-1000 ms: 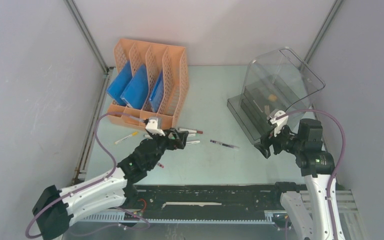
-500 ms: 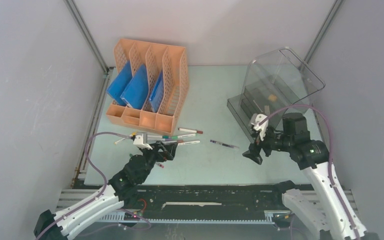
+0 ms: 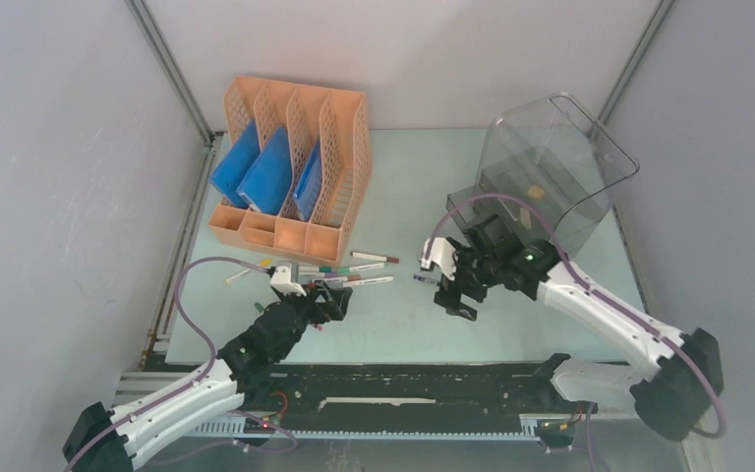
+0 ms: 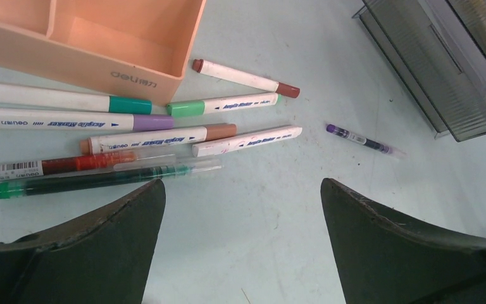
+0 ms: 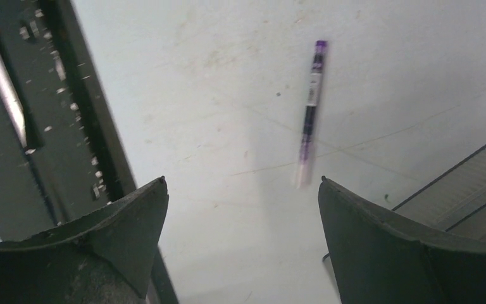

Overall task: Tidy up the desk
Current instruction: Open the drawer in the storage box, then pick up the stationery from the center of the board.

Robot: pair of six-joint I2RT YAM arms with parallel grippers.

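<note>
Orange file rack point(image 3: 295, 167) stands far left on the pale green surface point(image 3: 413, 187). We see our left gripper point(image 4: 240, 187), spread wide, above a row of markers point(image 4: 158, 138) beside the rack. Our right gripper point(image 5: 243, 183), also spread, hovers over a lone purple pen point(image 5: 311, 107) near a clear drawer box point(image 3: 551, 157).

orange file rack point(image 3: 342, 157) holds blue folders point(image 3: 267, 177); markers point(image 4: 164, 137) lie just beside it; purple pen point(image 5: 310, 107) apart.

left arm point(image 3: 187, 388) low, reaching forward, left gripper point(image 3: 332, 298) jaws spread wide; right arm point(image 3: 600, 310) stretched leftward, right gripper point(image 3: 449, 292) jaws spread too
</note>
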